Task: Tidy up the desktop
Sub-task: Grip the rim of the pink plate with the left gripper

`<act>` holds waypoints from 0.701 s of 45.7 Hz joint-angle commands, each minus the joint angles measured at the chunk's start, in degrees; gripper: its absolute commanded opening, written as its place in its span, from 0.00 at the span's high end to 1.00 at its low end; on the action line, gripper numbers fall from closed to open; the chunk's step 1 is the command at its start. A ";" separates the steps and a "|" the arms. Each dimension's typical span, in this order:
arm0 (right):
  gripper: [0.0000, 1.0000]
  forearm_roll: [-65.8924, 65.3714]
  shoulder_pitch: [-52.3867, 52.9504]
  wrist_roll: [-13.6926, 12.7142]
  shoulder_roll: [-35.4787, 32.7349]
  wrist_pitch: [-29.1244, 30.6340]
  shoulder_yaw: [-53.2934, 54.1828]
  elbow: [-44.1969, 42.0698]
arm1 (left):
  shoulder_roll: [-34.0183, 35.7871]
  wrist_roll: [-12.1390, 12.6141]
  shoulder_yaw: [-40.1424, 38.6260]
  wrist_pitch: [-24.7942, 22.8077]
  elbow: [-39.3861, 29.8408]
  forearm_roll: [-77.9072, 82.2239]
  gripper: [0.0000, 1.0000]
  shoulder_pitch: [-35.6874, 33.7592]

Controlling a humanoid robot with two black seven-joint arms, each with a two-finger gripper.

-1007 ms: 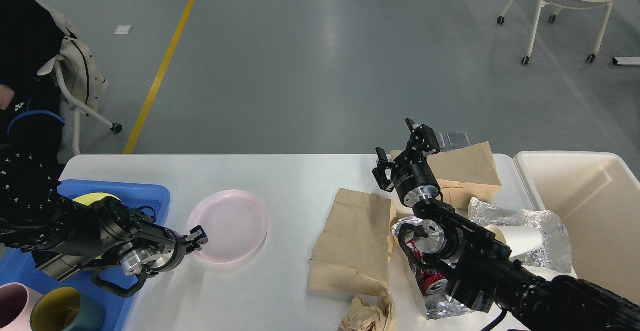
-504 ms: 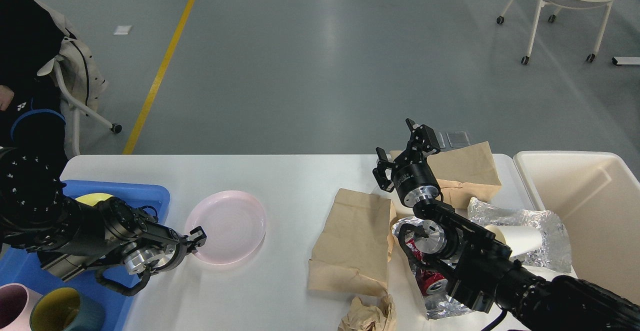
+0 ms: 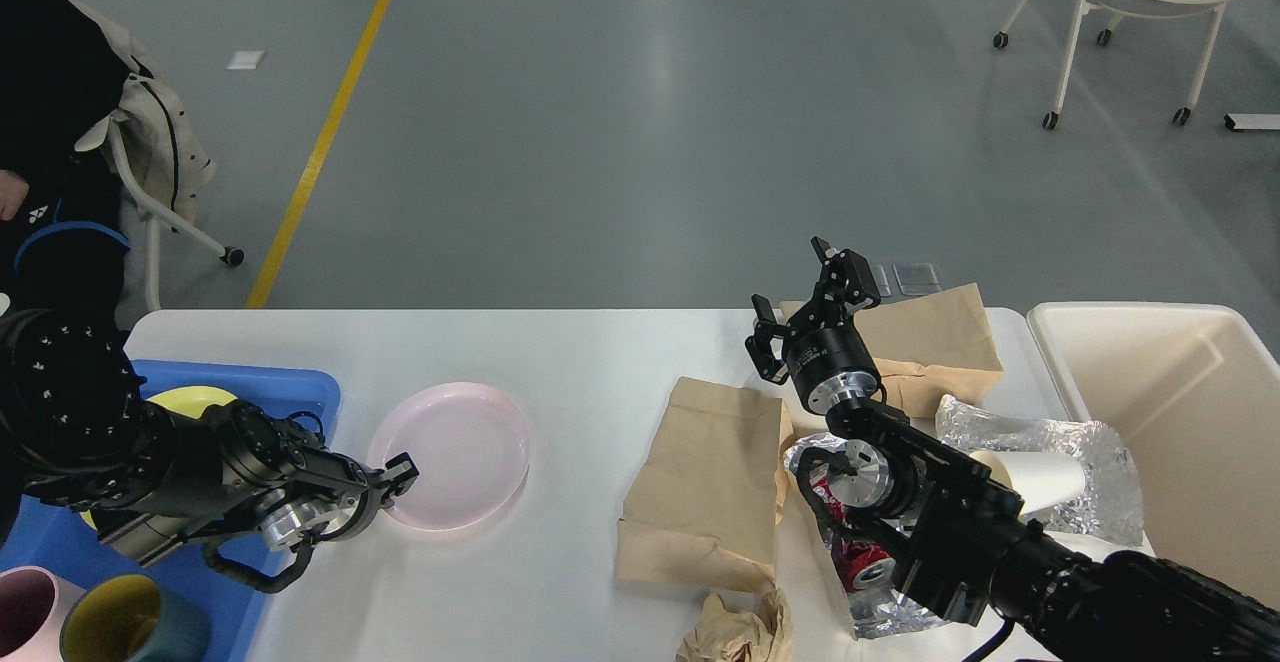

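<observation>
Tidying looked barely begun: the left pincer gripped the pink plate's near-left rim on the tabletop, while bags, foil and the right pincer, spread, waited right.

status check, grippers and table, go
Left gripper shut on pink plate rim. Right gripper open, empty, above table. Paper bags, foil, crushed can still on it.

White desktop, blue tray, pink plate, brown paper bags, crumpled foil, crushed can
</observation>
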 commanded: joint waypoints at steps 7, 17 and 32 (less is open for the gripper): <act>0.00 0.00 0.00 0.00 0.00 -0.01 0.00 0.00 | -0.36 -0.08 -0.08 2.29 0.01 0.11 0.80 0.48; 0.00 0.00 0.00 0.00 0.00 -0.01 0.00 0.00 | -0.27 -0.96 -0.08 2.38 0.01 0.20 0.93 0.57; 0.00 0.00 0.00 0.00 0.00 0.00 0.00 0.00 | -0.27 -1.48 -0.61 4.31 -0.08 0.20 1.00 0.65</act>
